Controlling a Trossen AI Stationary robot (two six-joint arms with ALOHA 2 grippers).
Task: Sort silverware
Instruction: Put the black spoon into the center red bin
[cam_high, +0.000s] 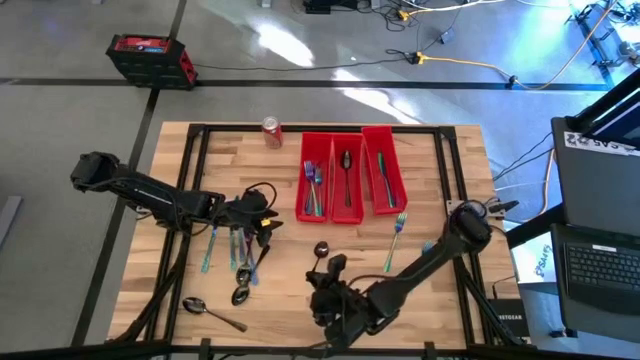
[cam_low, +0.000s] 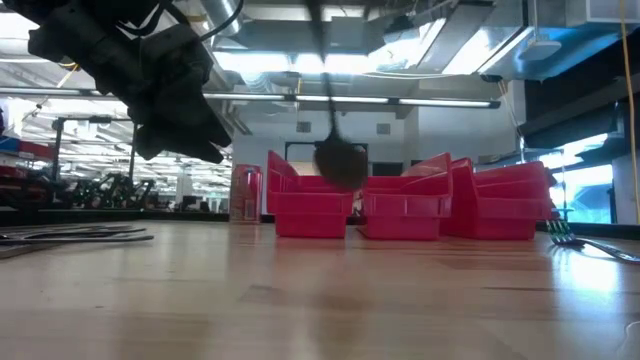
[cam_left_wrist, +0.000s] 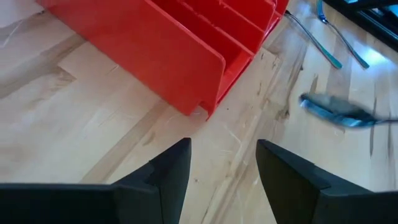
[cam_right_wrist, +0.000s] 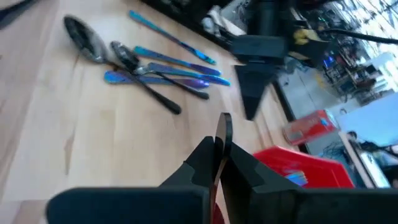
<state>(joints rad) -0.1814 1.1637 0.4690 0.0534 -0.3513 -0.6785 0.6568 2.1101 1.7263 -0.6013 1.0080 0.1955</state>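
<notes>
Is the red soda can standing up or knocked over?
Upright: the high view shows the red soda can's round top; the low view shows it standing.

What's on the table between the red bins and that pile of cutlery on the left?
Between the red bins and the cutlery pile, the high view shows the left gripper, hovering open and empty.

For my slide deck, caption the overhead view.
Right gripper lifts a spoon toward three red bins; left gripper hovers open over unsorted silverware.

A fork before the red bins (cam_high: 347, 180); cutlery pile (cam_high: 240, 250) left.
</notes>
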